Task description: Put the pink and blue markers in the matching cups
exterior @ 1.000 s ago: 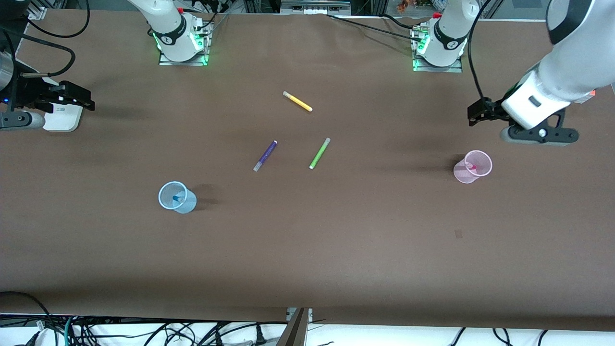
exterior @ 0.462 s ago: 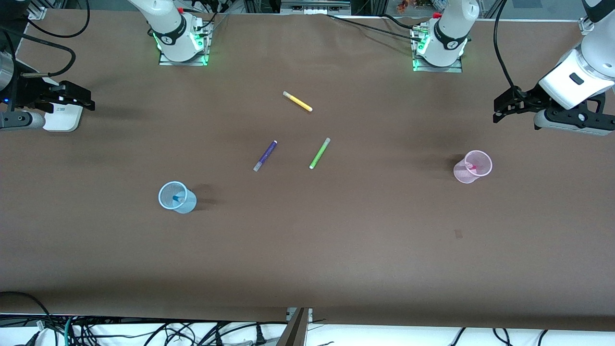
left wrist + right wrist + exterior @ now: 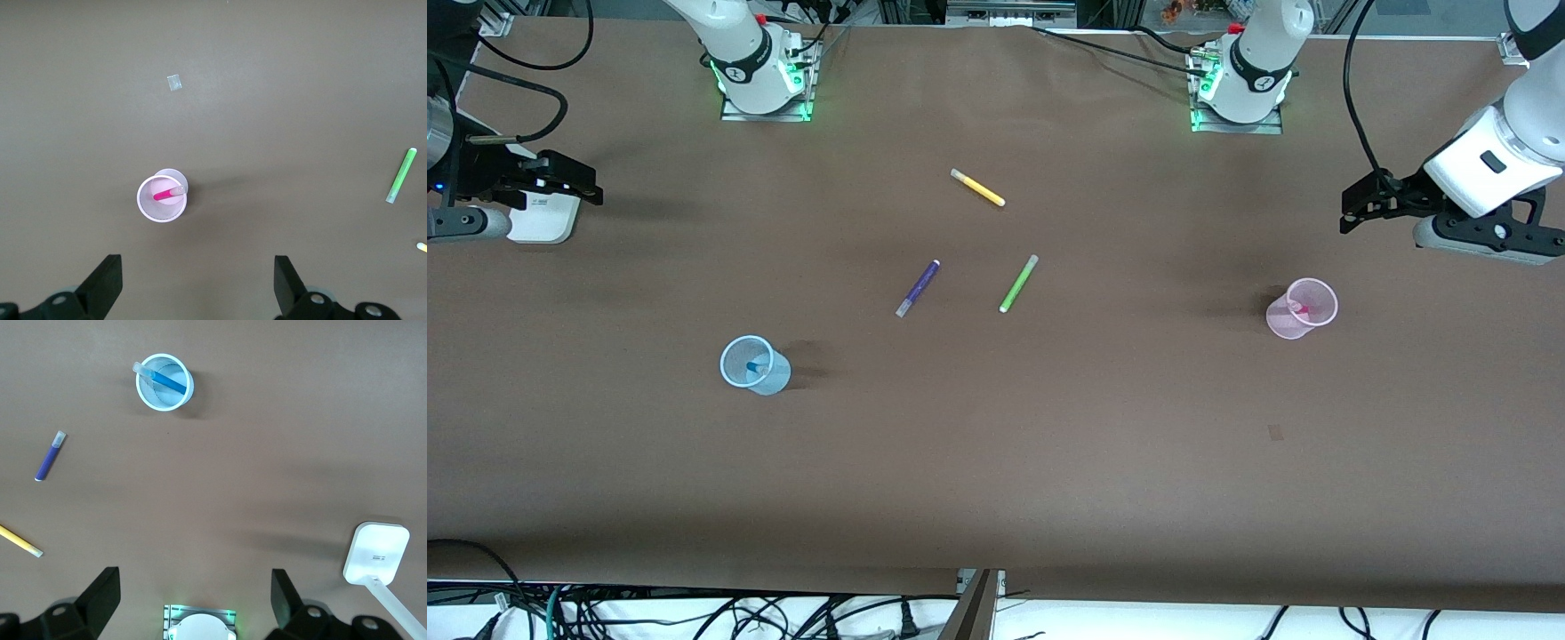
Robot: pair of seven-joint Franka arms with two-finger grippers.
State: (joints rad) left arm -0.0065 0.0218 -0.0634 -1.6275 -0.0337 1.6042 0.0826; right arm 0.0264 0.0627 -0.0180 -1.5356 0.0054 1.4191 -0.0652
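Pink marker [image 3: 165, 194] stands in the pink cup [image 3: 1302, 308], leaning against the rim; its long axis is tilted off vertical, paler end up at the rim. The cup sits upright toward the left arm's end of the table [image 3: 1049, 444].

Blue marker [image 3: 164, 381] stands in the blue cup [image 3: 754, 364], also leaning, pale greyish end up and resting on the rim. This cup is upright toward the right arm's end, slightly nearer the front camera than the pink cup.

Left gripper [image 3: 1356, 206] hangs in the air over bare table at the left arm's end, jaws wide apart, nothing between them. Right gripper [image 3: 569, 182] hangs over the table's edge at the right arm's end, jaws wide, nothing held.

Mid-table, lying flat: purple pen [image 3: 918, 288] and green pen [image 3: 1018, 284] side by side, well apart from both cups; yellow pen [image 3: 977, 188] farther from the front camera.
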